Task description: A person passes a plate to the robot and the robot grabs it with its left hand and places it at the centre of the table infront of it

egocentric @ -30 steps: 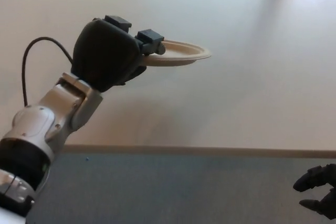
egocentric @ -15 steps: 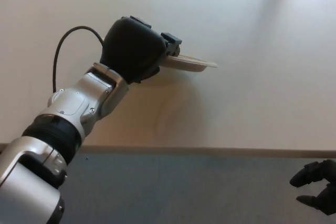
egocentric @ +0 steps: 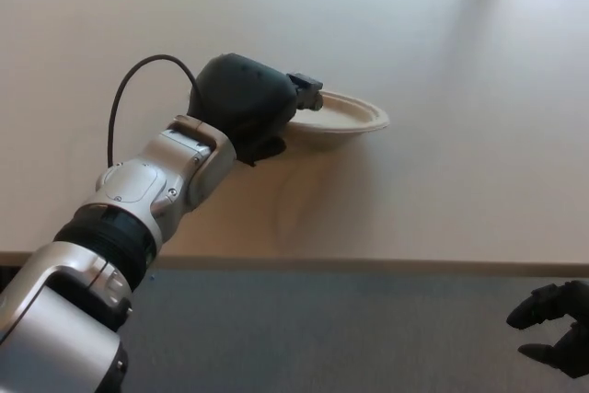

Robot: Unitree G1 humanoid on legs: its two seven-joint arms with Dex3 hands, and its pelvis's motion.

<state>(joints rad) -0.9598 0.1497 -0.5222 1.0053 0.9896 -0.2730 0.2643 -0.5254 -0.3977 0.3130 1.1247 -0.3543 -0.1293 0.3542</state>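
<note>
The plate [egocentric: 342, 120] is a pale cream, shallow round dish with a raised rim. It is tilted, its near edge higher, over the light table [egocentric: 442, 62], and its left edge is clamped in the left hand [egocentric: 247, 108].

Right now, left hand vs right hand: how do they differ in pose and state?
1. The left hand is stretched out over the table; the right hand hangs low at the picture's bottom right corner, off the table's near edge.
2. The left hand is shut on the plate, gripping its rim; the right hand holds nothing, fingers apart.
3. The left hand shows fully; the right is partly cut off.
Both are black.
</note>
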